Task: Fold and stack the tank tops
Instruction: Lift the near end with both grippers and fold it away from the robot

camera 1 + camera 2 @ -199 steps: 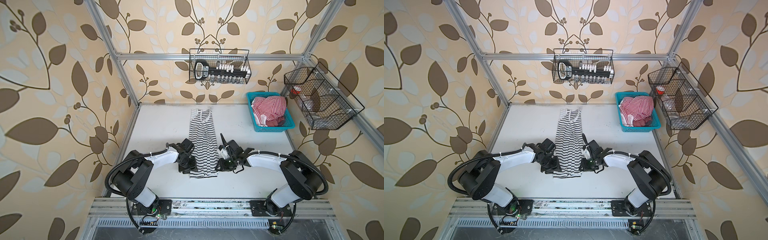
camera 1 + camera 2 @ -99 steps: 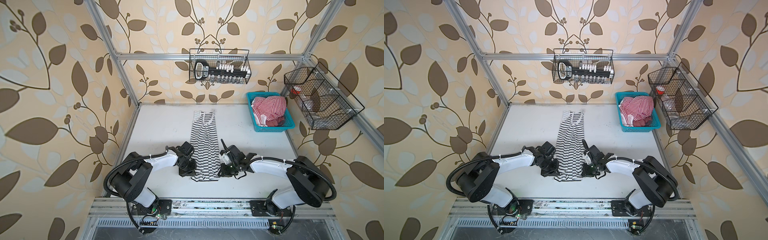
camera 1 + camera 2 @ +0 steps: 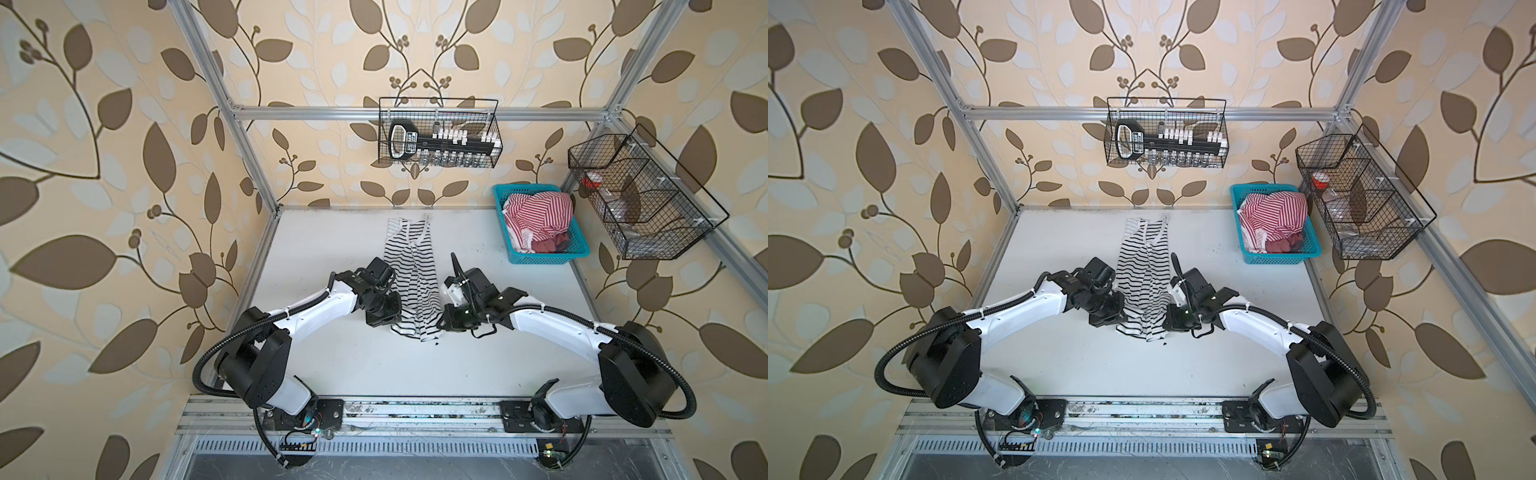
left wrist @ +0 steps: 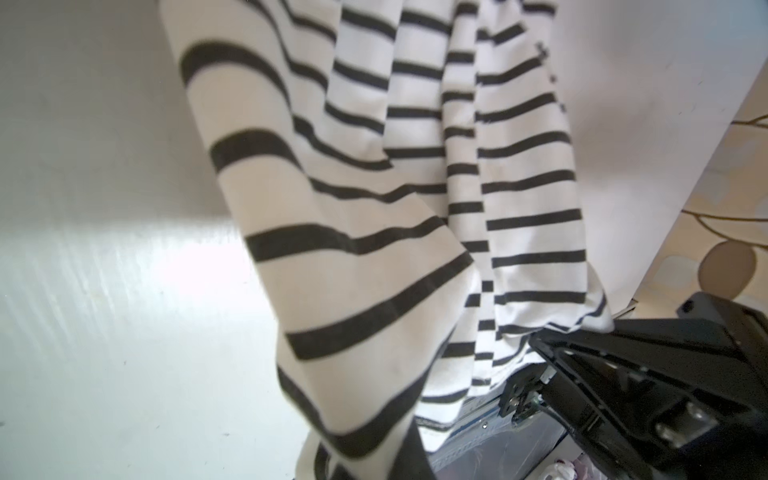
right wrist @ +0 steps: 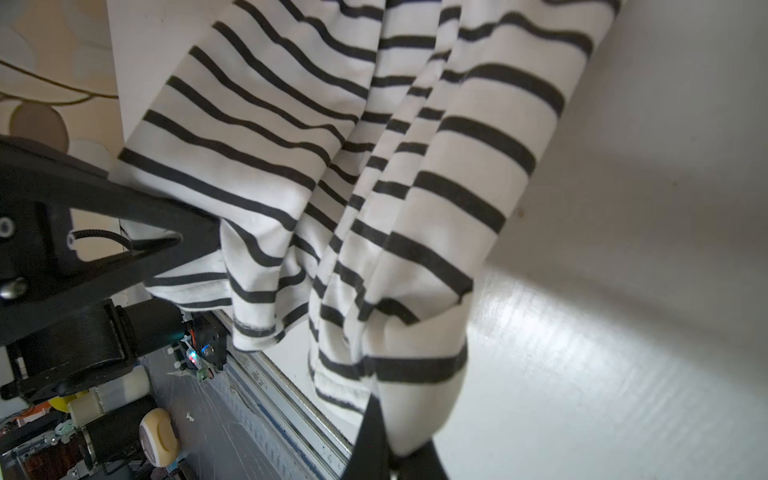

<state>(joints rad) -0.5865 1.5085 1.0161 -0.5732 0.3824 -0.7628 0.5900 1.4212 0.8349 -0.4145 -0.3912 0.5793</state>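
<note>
1. Left gripper (image 3: 394,326) and right gripper (image 3: 441,327) are clamped on the near hem of the black-striped tank top (image 3: 413,282), mid-table.
2. Red-striped tank top (image 3: 538,214) sits in the blue basket (image 3: 540,259).
3. Raise both corners level; the hem seems bunched, so spread it first.

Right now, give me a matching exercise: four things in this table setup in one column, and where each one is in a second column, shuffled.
1. black-striped tank top
2. red-striped tank top
3. teal basket
4. wire basket with black tool

A. hung on the back rail
B. far right corner of the table
C. bunched in the teal basket
D. near hem pinched by left gripper and right gripper

Pairs: 1-D, 2-C, 3-B, 4-A
</note>
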